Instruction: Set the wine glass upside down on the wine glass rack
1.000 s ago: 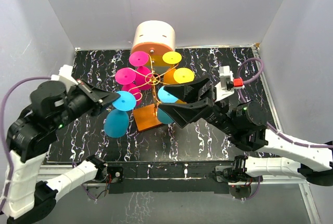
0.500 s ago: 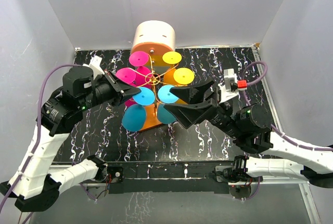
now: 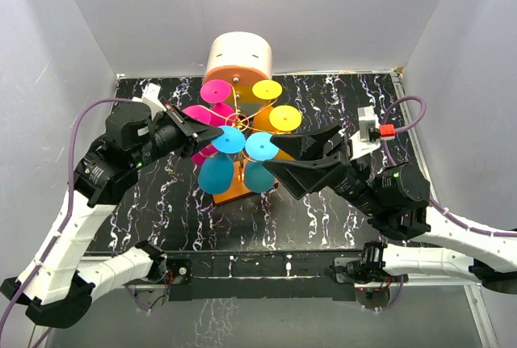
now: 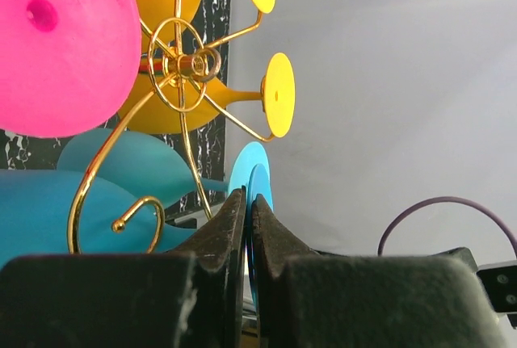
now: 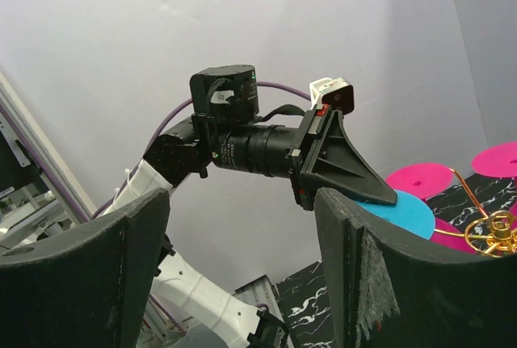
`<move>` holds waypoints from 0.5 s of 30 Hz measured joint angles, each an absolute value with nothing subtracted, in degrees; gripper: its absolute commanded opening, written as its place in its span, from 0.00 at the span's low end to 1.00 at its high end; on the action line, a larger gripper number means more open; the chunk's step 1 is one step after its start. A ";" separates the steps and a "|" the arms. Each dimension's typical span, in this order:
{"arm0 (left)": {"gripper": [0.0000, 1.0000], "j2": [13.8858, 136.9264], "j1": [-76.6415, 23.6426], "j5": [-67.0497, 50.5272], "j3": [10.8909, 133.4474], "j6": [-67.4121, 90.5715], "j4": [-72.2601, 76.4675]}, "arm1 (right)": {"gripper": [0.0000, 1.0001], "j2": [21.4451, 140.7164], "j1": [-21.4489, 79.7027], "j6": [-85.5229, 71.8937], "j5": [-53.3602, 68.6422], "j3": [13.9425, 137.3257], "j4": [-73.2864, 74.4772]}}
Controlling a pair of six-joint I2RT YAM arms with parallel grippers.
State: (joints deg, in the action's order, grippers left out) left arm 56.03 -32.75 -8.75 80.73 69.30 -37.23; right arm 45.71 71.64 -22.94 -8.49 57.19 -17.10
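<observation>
Wine glass [image 3: 216,174]: blue, bowl down, hanging at the near-left side of the wine glass rack [image 3: 237,122], over its orange base [image 3: 229,192]. Left hand [image 3: 214,134] pinched fully shut on the glass's flat foot, held edge-on between the fingers [image 4: 218,235] in the wrist view. Right hand [image 3: 273,154] gaping wide, gripping nothing, parked just right of the rack. Stem seated in a scroll arm or not: cannot tell.

Risks:
- Drop onto the base or bench [image 3: 178,215] if released before the stem is hooked.
- Possible swivel of the foot in such a thin-edge pinch.
- Bowl close against the second blue glass [image 3: 258,177] on its right, with a pink glass [image 3: 198,118] just to the far left. Could unseat either with a sideways nudge.
- Snag on the gold wire while backing out, enough to tip a light stand like this.

Room:
- Open bench to the left and near-left, likely the cleanest exit for the left hand.
- Far side blocked by the cream-and-orange cylinder [image 3: 238,57].
- Right side crowded by the right hand.
- Enclosure walls [image 3: 73,33] on three sides.
</observation>
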 measured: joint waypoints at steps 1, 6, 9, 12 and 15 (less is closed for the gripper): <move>0.00 55.99 -32.75 -8.45 80.27 69.49 -36.75 | 0.71 45.69 71.64 -23.03 -8.49 57.19 -17.04; 0.00 55.94 -32.75 -6.92 77.49 70.65 -34.13 | 0.71 45.41 71.64 -23.31 -8.84 56.69 -16.91; 0.00 55.72 -32.75 -6.02 76.73 70.96 -33.45 | 0.71 45.21 71.64 -23.62 -9.10 56.36 -16.71; 0.00 54.83 -32.75 -4.29 75.83 71.31 -32.84 | 0.71 45.12 71.64 -23.94 -9.23 56.36 -16.64; 0.00 53.43 -32.75 -2.61 74.85 71.85 -32.56 | 0.71 44.97 71.64 -24.16 -9.34 56.36 -16.60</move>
State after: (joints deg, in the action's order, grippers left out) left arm 53.43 -32.75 -2.61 74.85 71.85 -32.56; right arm 44.97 71.64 -24.16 -9.34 56.36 -16.60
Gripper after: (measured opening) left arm 0.021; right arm 0.709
